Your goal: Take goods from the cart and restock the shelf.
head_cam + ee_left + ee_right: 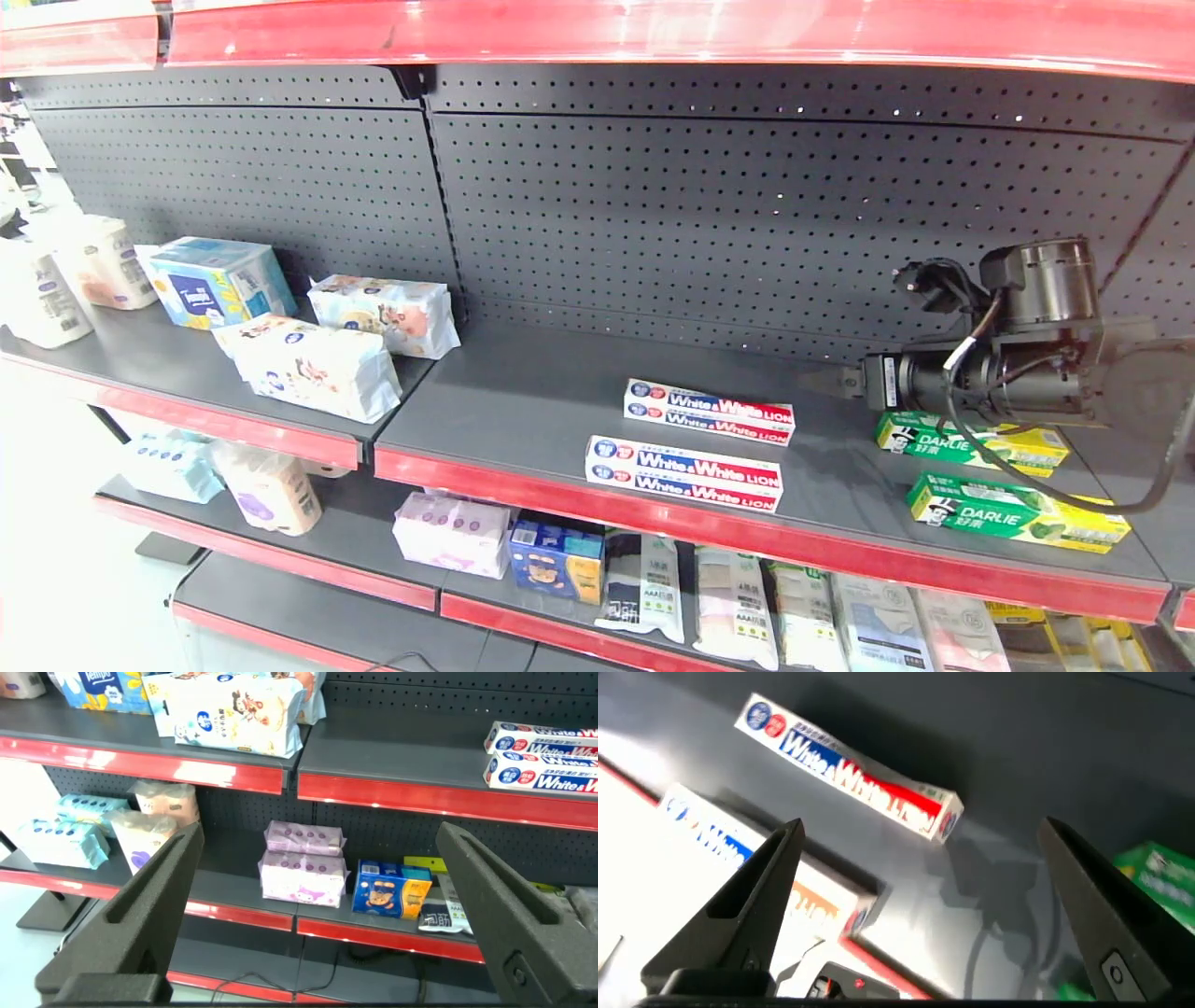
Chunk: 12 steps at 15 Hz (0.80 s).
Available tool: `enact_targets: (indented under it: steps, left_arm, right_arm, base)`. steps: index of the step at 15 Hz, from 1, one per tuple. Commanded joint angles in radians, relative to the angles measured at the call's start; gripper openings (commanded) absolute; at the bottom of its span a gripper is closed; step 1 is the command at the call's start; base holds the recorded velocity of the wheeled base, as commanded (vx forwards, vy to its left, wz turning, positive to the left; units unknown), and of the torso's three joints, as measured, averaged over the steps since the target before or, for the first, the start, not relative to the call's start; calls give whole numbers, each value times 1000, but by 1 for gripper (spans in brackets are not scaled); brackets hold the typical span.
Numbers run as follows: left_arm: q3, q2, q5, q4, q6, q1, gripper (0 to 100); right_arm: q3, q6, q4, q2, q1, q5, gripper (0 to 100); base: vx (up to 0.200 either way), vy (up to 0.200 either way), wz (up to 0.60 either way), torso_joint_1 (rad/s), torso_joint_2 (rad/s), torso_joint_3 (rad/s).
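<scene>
shelf (523, 392) holds toothpaste boxes (686, 473), perhaps tissue packs (317, 369).

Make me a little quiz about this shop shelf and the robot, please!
1. True or false: the right gripper is holding a toothpaste box.
2. How many red-and-white toothpaste boxes lie on the shelf?
3. Which things lie farthest to the robot's right on that shelf? A: green toothpaste boxes. B: tissue packs. C: bottles.

Key
1. False: its jaws stand open with nothing between them.
2. Two.
3. A.
</scene>
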Motion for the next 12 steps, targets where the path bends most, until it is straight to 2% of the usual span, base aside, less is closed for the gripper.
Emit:
enact_targets:
  steps: [1,5,9,12]
  left_arm:
    - [-1,1,0,0,0,0,100]
    - [-1,1,0,0,0,-1,100]
    - [-1,1,0,0,0,0,100]
    - [-1,1,0,0,0,0,100]
  right_arm:
    - [44,-4,-1,-67,3,-1,100]
    - [164,-11,-11,-93,8,0,100]
    - [181,-14,-19,-93,15,6,100]
    - [280,-20,-103,-93,29,9,100]
  base:
    - [0,0,0,0,0,0]
    - [0,0,0,0,0,0]
    - [0,0,0,0,0,0]
    - [0,0,0,0,0,0]
